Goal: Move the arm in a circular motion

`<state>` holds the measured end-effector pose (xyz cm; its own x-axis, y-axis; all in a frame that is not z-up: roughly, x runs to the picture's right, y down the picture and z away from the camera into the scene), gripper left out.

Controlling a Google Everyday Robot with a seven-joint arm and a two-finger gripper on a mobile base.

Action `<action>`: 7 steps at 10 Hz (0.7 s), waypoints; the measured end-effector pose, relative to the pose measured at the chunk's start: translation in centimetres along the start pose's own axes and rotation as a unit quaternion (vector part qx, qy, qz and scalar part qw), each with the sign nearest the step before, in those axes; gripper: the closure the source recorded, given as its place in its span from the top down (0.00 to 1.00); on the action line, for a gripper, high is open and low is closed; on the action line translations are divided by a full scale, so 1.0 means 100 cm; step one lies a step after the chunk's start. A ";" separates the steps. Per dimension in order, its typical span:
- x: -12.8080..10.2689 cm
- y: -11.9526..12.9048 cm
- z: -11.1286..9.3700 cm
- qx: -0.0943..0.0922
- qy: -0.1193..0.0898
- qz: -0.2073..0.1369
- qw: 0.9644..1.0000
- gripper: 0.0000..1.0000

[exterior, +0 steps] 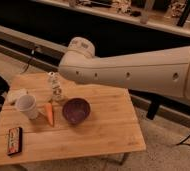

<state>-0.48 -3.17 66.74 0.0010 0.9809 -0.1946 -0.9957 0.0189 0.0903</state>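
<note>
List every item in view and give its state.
arm: raised, stretched out over the table.
claw: not in view.
cup: upright, mouth up.
bowl: upright, looks empty.
carrot: lying flat between cup and bowl.
dark device: lying flat near the table's near edge.
</note>
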 end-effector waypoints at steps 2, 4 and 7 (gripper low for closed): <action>-0.017 -0.033 -0.003 0.020 -0.005 0.032 0.999 0.65; -0.047 -0.054 -0.014 0.035 -0.022 0.047 0.998 0.65; -0.100 -0.046 -0.035 0.050 -0.055 0.031 0.997 0.65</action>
<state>3.76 -13.76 64.83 -0.0437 0.9960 -0.0776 -0.9801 -0.0277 0.1967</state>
